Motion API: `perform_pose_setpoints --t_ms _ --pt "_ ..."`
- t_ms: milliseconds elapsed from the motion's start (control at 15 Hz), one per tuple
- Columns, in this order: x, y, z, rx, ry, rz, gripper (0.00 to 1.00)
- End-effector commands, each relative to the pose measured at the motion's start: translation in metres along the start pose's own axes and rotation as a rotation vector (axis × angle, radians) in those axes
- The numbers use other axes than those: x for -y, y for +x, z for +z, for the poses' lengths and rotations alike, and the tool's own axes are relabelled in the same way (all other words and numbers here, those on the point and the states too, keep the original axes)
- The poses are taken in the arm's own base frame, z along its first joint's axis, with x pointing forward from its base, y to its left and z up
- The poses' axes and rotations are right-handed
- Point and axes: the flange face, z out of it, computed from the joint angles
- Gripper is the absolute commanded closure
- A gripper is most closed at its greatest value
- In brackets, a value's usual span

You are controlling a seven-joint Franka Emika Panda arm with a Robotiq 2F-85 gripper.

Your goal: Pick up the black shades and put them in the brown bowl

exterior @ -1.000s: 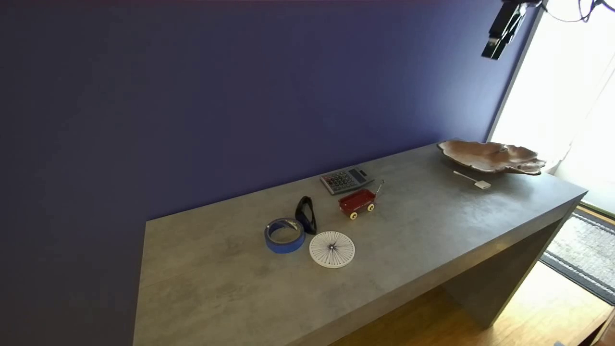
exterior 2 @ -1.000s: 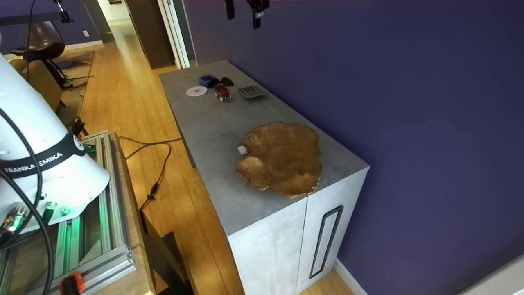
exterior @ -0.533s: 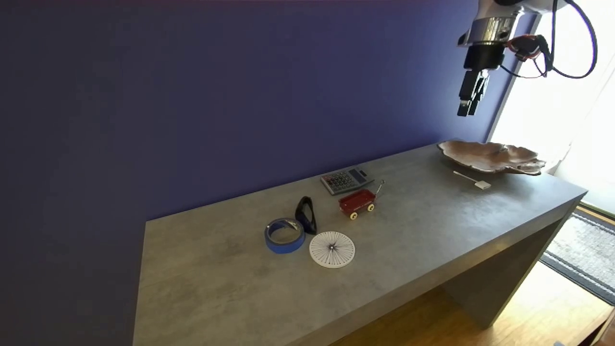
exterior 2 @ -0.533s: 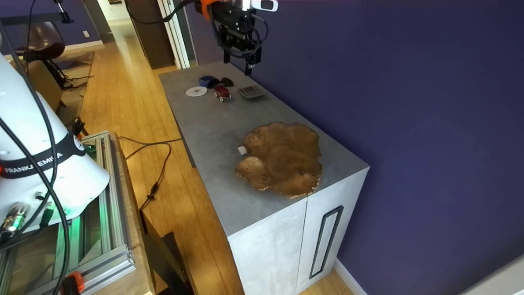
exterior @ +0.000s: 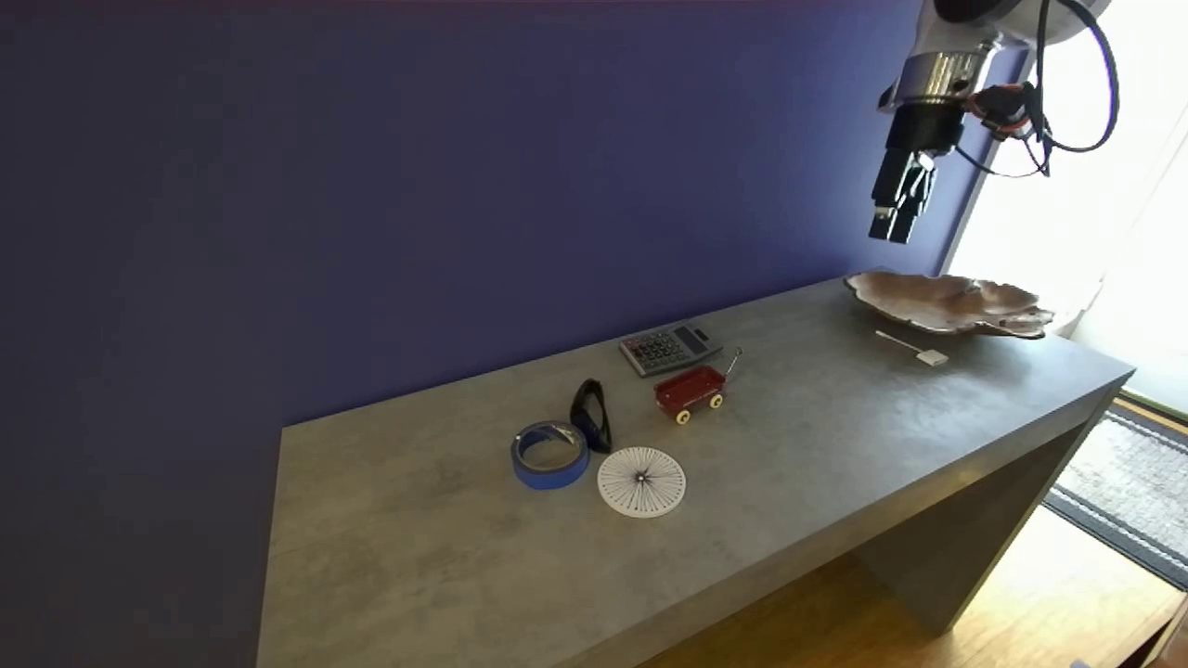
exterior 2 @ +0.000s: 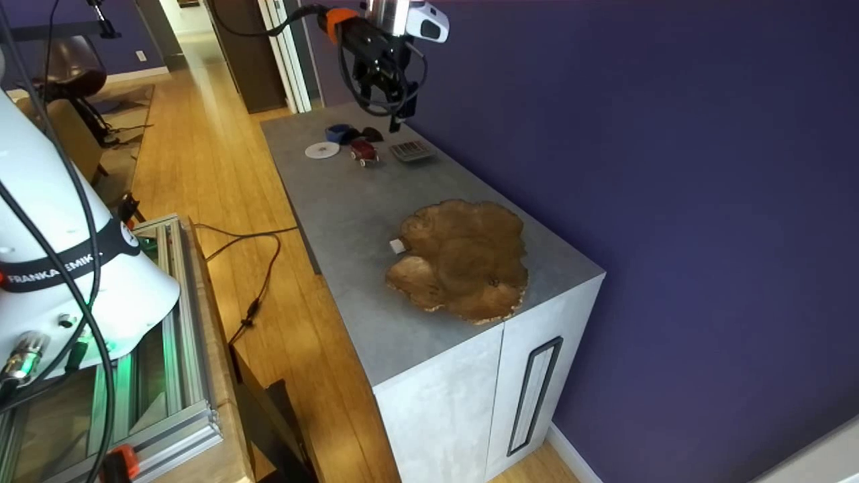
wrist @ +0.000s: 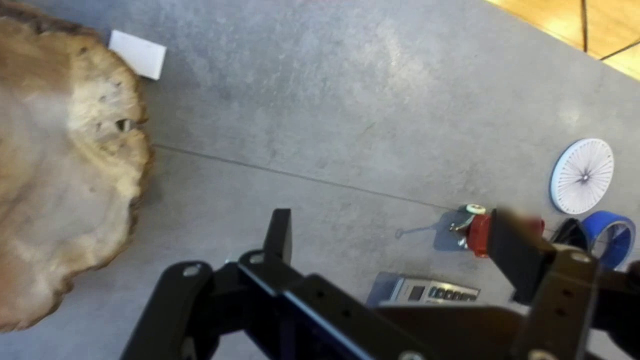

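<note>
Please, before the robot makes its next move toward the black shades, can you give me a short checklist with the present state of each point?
1. Gripper open and holding nothing: ok, by the wrist view.
2. Gripper lined up over the black shades: not ok; the wrist view shows them far off centre.
3. Shades free of the blue tape ring: cannot tell; they sit right beside it, contact unclear.
4. Low path free of the red wagon: not ok; it stands between bowl and shades.
5. Brown bowl open side up: ok.

White glare floods past the far short edge of the surface (exterior: 445, 557), wall (exterior: 418, 186) dim, one of my jaws blurred!
</note>
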Motion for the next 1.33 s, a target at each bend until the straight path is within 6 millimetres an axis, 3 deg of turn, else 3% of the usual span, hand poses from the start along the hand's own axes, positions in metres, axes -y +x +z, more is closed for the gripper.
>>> perform_pose_setpoints --t_ms 0,133,200,333,400,533,733,800,1000,1267 --pt "0.044 0.003 0.065 0.056 0.055 -0.070 0.00" --pt "0.081 0.003 0.091 0.057 0.026 -0.159 0.00" --pt "0.108 0.003 0.106 0.078 -0.014 -0.215 0.00" --pt "0.146 -0.008 0.132 0.122 -0.096 -0.306 0.00" --pt "0.120 -0.002 0.116 0.112 -0.036 -0.247 0.00" --pt "0.150 -0.008 0.133 0.131 -0.072 -0.297 0.00" --pt "0.151 -0.009 0.134 0.132 -0.077 -0.302 0.00" --pt "0.159 0.002 0.137 0.069 -0.057 -0.298 0.00" --pt "0.215 0.018 0.139 -0.132 -0.144 -0.241 0.00" --pt "0.267 0.041 0.136 -0.272 -0.310 -0.283 0.00"
